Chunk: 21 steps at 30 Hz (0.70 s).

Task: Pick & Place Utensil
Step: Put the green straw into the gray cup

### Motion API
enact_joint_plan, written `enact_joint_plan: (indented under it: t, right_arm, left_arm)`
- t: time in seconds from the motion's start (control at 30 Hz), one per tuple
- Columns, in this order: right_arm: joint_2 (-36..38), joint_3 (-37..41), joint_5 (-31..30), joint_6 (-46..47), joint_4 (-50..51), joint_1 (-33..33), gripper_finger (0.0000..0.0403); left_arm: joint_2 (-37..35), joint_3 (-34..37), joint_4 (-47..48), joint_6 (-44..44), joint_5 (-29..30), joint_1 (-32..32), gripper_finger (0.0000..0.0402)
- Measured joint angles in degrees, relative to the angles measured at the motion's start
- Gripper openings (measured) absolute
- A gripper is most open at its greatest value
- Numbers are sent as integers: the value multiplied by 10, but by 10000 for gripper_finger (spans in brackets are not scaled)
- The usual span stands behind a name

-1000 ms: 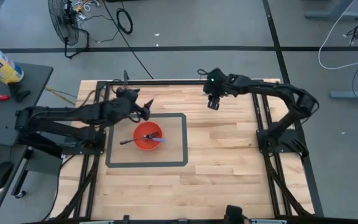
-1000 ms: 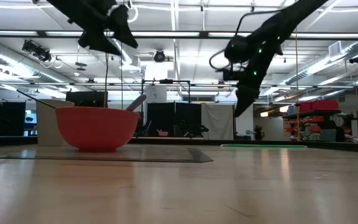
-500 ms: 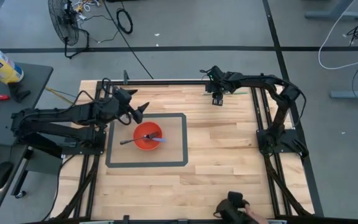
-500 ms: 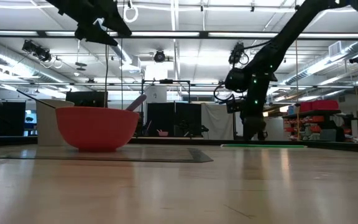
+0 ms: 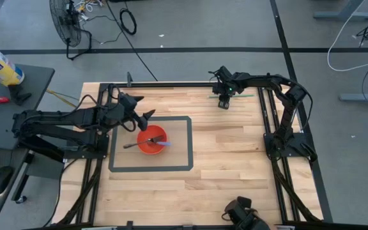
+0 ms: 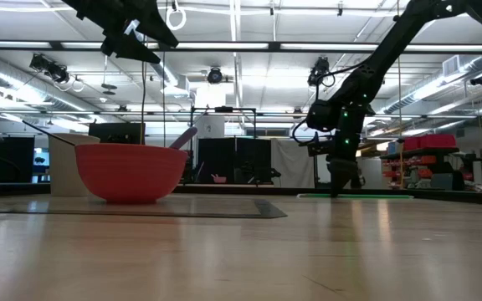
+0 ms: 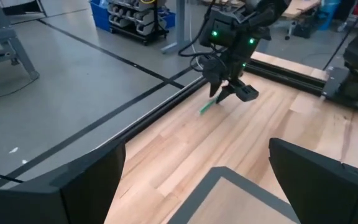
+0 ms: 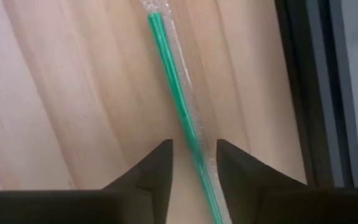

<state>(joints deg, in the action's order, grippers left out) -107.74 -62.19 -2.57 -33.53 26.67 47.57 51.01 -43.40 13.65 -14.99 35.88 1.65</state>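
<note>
Right gripper [image 8: 192, 163] has dropped to the worktop [image 5: 235, 160] at twelve o'clock, fingers apart astride the green straw [image 8: 178, 102] (grasp apparently imminent).

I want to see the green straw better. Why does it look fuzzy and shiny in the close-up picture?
In the right wrist view the green straw is very near the lens, so it blurs between the right claw and its fingers; its clear wrapper catches the light. In the low view, bright ceiling lights shine above the room behind the red bowl.

Green straw [image 8: 178, 99], red bowl [image 5: 151, 141]
</note>
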Motion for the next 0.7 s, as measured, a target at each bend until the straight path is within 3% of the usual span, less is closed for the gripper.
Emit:
enact_joint_plan:
  t: [0.3,0.7]
  right_arm:
    - [-1,1,1,-27,13,-5,58]
    - [-2,2,0,34,20,-28,39]
  left_arm:
    - [0,0,0,-13,-1,0,399]
    - [0,0,8,7,-47,0,399]
